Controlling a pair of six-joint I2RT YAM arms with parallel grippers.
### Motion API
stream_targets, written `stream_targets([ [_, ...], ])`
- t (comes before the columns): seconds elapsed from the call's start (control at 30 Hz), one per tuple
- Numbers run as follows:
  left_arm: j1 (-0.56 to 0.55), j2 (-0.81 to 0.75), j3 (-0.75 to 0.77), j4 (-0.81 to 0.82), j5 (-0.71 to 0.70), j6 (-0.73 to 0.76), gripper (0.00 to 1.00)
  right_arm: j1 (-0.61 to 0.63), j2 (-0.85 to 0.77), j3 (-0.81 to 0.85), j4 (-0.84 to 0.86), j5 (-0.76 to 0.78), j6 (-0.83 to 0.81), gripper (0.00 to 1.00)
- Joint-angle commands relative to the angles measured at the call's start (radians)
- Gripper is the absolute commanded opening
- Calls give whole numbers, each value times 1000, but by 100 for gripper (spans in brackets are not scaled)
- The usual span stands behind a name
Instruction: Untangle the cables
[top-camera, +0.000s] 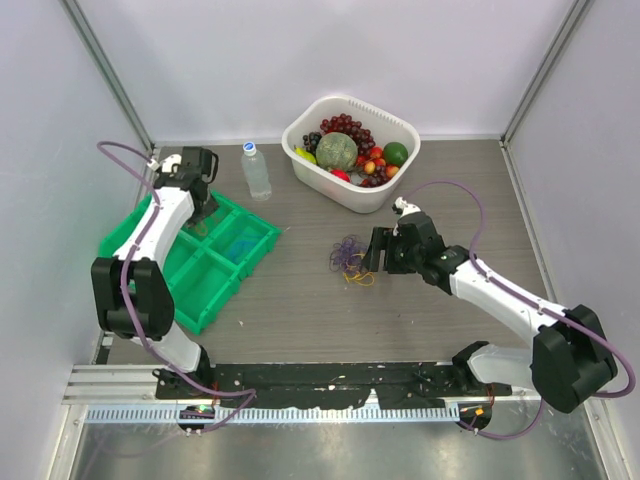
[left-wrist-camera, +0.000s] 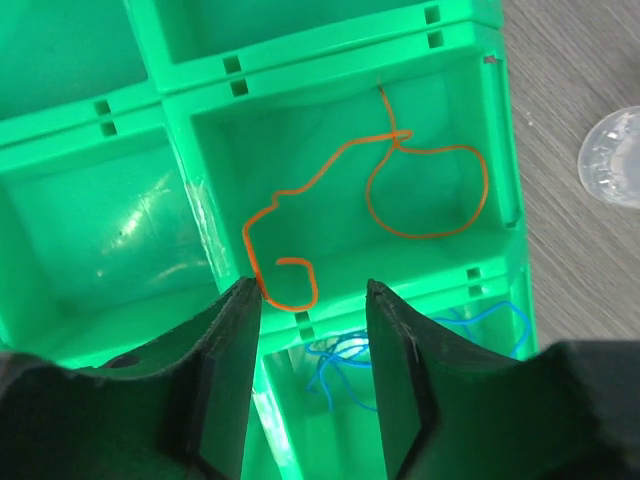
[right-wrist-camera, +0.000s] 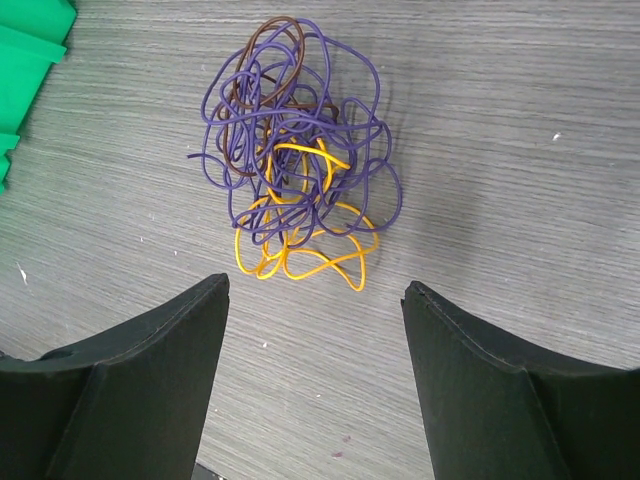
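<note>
A tangle of cables (top-camera: 348, 258) (right-wrist-camera: 295, 180) lies on the grey wood-grain table (top-camera: 300, 330) (right-wrist-camera: 520, 150), near its middle in the top view. Purple loops make up most of the tangle. A dark brown cable is wound in at its 12 o'clock side in the right wrist view, and yellow loops spill out at 6 o'clock.

The right claw (top-camera: 372, 256) (right-wrist-camera: 315, 300) sits just beside the tangle, at its 3 o'clock in the top view. Its jaws are spread wide with nothing between them, and the tangle lies just beyond the fingertips.

At 9 o'clock from the tangle is a green tray (top-camera: 190, 290) (left-wrist-camera: 190, 90) (right-wrist-camera: 25, 50) divided into compartments. An orange cable (left-wrist-camera: 420, 190) lies loose on the floor of one compartment. A blue cable (top-camera: 240, 247) (left-wrist-camera: 340, 360) lies in the next compartment, at 6 o'clock in the left wrist view.

The left claw (top-camera: 205, 205) (left-wrist-camera: 313, 295) hangs over the tray with its jaws parted, gripping nothing. One end of the orange cable curls by one fingertip; whether the two touch cannot be told.

A white basket (top-camera: 352, 196) of fruit stands at 12 o'clock from the tangle. A clear water bottle (top-camera: 257, 172) (left-wrist-camera: 612, 158) stands upright at 10 o'clock, just beside the tray's far corner.
</note>
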Motion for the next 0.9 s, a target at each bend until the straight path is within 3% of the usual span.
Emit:
stream_targets([
  [0.0, 2, -99, 20, -56, 30, -85, 53, -6, 21, 83, -4, 13, -25, 76],
  [0.23, -4, -231, -53, -17, 139, -44, 75, -6, 214, 224, -100, 0, -78, 75],
  [0.4, -3, -240, -50, 10, 152, -8, 72, -5, 256, 243, -94, -65, -53, 75],
  [0.67, 22, -246, -90, -121, 40, -97, 75, -3, 195, 200, -105, -63, -39, 75],
  [0.87, 78, -242, -156, -102, 139, -151, 71, -3, 121, 137, -117, -43, -32, 75],
])
